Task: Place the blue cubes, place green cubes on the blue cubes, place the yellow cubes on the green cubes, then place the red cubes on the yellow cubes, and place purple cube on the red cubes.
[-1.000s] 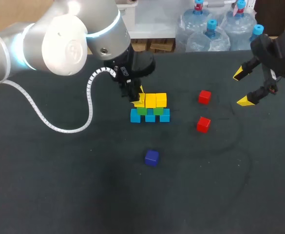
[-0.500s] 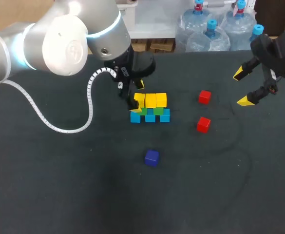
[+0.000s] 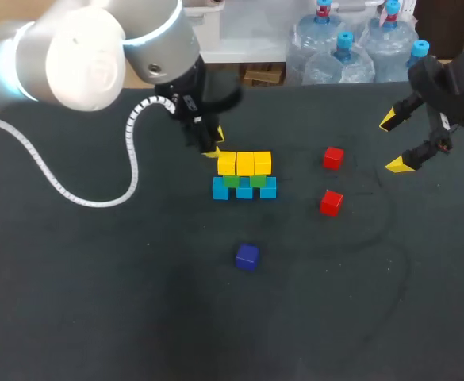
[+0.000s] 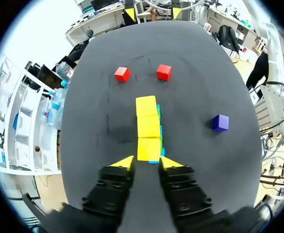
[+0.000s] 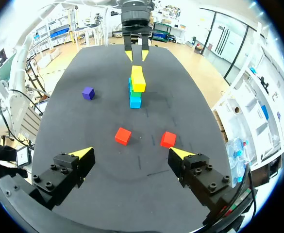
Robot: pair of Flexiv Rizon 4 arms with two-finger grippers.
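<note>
A three-tier stack stands mid-table: light blue cubes (image 3: 244, 189) at the bottom, green cubes (image 3: 244, 180) on them, and a row of three yellow cubes (image 3: 244, 163) on top. Two red cubes (image 3: 333, 158) (image 3: 331, 202) lie to its right. A purple cube (image 3: 247, 256) lies nearer the front. My left gripper (image 3: 213, 144) hovers just behind the stack's left end. In the left wrist view its fingers stand narrowly open and empty (image 4: 148, 164), with the yellow row (image 4: 147, 126) just ahead. My right gripper (image 5: 132, 154) hangs wide open and empty at the far right (image 3: 398, 143).
The table (image 3: 97, 302) is a dark mat. In the right wrist view both red cubes (image 5: 123, 136) (image 5: 168, 139) lie ahead of the open fingers, with the stack (image 5: 137, 87) and my left gripper (image 5: 136, 52) beyond them.
My left gripper let go of the leftmost yellow cube on the stack, then drew back up and to the left, its fingers narrowing again. The right arm has not moved.
</note>
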